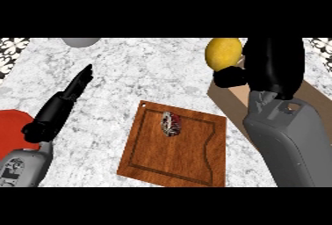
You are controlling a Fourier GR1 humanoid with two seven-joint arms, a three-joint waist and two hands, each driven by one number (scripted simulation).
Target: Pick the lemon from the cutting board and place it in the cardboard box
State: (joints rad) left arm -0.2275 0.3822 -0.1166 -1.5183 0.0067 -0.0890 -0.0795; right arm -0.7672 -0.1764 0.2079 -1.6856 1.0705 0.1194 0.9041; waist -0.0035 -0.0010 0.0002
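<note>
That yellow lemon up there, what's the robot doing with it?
The robot's right hand is curled round the round yellow lemon and holds it up over the brown cardboard box, which its arm mostly hides. The lemon is already off the brown wooden cutting board, where a small dark, speckled thing lies. The left hand rests open at the left, holding nothing.

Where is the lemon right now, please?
In the head view, upper right: the lemon is held by the right robot hand above the cardboard box, off the cutting board.
</note>
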